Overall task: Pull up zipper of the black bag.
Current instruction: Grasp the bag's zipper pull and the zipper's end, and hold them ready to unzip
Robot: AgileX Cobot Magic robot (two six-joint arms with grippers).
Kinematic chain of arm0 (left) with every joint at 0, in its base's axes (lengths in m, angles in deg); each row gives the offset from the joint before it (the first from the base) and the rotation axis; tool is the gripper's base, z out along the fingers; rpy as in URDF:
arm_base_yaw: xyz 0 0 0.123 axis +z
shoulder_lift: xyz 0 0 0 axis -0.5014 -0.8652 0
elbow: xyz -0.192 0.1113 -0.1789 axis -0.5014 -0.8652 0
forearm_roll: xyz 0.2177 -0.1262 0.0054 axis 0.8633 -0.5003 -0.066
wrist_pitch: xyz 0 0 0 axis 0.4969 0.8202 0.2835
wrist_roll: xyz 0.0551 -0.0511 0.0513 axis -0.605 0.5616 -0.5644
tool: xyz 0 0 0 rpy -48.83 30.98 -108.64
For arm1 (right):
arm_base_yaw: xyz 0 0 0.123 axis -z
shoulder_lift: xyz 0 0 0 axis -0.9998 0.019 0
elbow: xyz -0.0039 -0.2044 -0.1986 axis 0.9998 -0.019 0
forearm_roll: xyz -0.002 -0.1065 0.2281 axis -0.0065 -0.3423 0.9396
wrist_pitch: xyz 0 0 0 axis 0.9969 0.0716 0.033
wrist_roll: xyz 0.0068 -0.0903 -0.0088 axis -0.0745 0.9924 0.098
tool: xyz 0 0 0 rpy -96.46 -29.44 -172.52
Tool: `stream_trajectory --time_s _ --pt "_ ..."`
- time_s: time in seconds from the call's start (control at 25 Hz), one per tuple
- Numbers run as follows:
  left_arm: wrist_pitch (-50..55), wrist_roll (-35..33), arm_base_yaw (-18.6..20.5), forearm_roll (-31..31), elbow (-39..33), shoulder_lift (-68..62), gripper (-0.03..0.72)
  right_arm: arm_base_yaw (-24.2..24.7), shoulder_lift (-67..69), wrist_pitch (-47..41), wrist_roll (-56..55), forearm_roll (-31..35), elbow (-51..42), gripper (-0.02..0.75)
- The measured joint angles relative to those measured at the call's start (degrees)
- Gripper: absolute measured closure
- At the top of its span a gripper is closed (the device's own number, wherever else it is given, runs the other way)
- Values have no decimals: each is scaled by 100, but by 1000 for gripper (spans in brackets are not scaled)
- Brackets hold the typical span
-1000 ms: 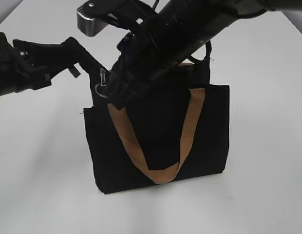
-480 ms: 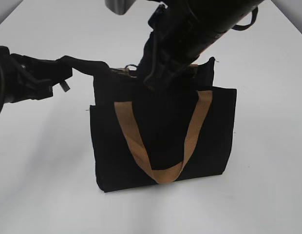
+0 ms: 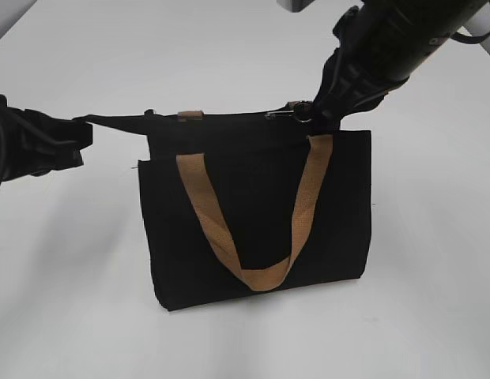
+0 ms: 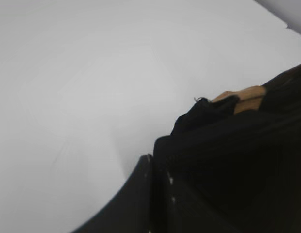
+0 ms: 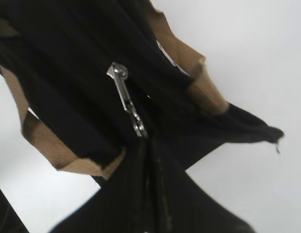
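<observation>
The bag (image 3: 257, 209) stood upright on the white table (image 3: 79, 300), its tan handle (image 3: 253, 221) hanging down the front. The left gripper (image 3: 71, 136), at nine o'clock, was clamped on the bag's top corner, pulling the edge taut. The right gripper (image 3: 322, 110) gripped the zipper (image 3: 300, 114) at one o'clock (pull silvery, near the top edge's right end).
</observation>
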Motion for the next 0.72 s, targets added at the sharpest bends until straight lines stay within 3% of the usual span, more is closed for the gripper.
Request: stream_trajectory --time_s 0.32,0.56,0.64,0.72 --pt "400 0 53 -178 0 0 685 785 0 -364 -556 215 0 739" --pt "256 -5 71 -310 12 0 684 1024 -7 -734 -854 489 0 739" --pt "261 -5 71 -575 12 6 671 1024 -56 -856 -1066 522 0 733" --pt "673 1 88 -856 17 78 623 1102 -221 -1088 -1269 150 0 692"
